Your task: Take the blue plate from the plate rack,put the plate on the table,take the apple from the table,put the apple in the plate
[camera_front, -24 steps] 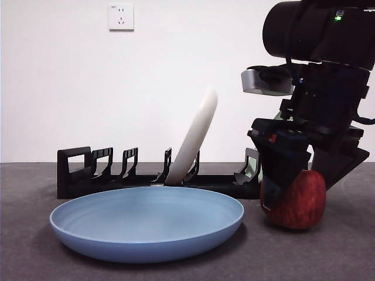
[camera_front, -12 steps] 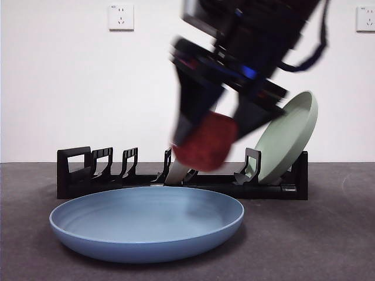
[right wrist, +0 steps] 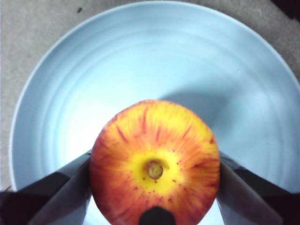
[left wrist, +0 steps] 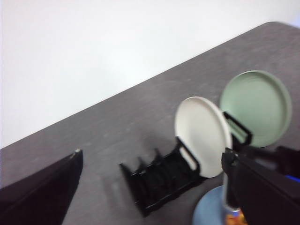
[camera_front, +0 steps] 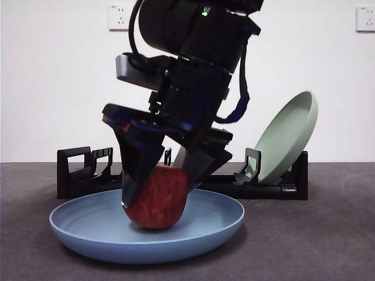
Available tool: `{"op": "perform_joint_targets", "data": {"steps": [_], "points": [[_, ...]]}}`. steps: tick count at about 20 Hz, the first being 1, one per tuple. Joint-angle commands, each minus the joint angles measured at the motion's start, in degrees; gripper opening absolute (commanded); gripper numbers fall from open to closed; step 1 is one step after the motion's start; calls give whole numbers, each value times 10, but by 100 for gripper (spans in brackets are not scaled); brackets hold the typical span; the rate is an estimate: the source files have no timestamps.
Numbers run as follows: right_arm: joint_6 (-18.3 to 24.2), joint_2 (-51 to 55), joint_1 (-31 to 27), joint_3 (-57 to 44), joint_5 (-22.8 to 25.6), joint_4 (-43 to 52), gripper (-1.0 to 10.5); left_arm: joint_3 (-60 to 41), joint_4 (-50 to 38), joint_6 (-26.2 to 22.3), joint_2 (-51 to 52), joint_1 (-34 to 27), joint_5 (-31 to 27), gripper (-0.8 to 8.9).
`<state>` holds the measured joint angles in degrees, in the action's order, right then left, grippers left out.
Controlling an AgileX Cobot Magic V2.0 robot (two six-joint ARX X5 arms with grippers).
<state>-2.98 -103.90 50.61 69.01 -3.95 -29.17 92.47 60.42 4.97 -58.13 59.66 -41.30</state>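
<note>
My right gripper [camera_front: 157,188] is shut on the red apple [camera_front: 156,202] and holds it low inside the blue plate [camera_front: 146,244], at or just above its floor. In the right wrist view the apple [right wrist: 154,161] sits between the two jaws, stem hollow up, over the middle of the plate [right wrist: 211,61]. The plate lies flat on the table [camera_front: 319,249] in front of the black plate rack [camera_front: 76,175]. My left gripper [left wrist: 152,154] is open and empty, high above the rack [left wrist: 159,183].
A sage-green plate [camera_front: 288,137] leans in the rack's right end. A cream-white plate [left wrist: 201,136] stands in the rack's middle, hidden behind the arm in the front view. A white wall with sockets stands behind the table.
The right gripper lifted the apple from the table at the right, carried it left in front of the rack, and lowered it into the blue plate. The plate and rack have not moved.
</note>
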Motion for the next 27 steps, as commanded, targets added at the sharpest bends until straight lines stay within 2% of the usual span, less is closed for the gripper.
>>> {"op": "perform_joint_targets", "data": {"steps": [1,2,4,5,6,13,19,20,22,23,24,25,26,27], "points": [[7,-6,5,-2,0,-7,55,-2,11,-5,2,-2,-29,499],[8,-6,5,-1,-1,-8,158,-2,15,-5,2,-2,-36,499],[7,-6,5,-2,0,-9,475,-2,25,-5,2,-2,-36,499],[7,-6,5,-1,0,-9,578,-2,27,-5,2,-2,-37,499],[7,-6,8,-1,0,-9,616,-2,28,-5,2,-2,-36,499],[4,11,9,15,5,-10,626,-2,32,-4,2,-2,-36,499],[12,150,-5,23,14,-68,624,-2,40,-2,1,-2,-30,498],[12,182,-12,23,14,-87,606,-2,42,-2,-1,-2,-19,498],[12,242,-26,23,14,-114,438,-2,57,-1,-9,-2,20,486],[12,270,-36,23,14,-125,318,-2,67,-1,-14,-2,36,414],[13,297,-46,23,13,-134,189,-2,79,-1,-21,-2,48,284],[19,321,-54,23,13,-140,53,-2,92,-6,-28,-2,57,83],[31,343,-61,23,13,-148,-15,-3,102,-6,-35,-2,58,-4],[40,362,-68,23,13,-152,-11,-3,109,-7,-42,-2,58,-9]]}}
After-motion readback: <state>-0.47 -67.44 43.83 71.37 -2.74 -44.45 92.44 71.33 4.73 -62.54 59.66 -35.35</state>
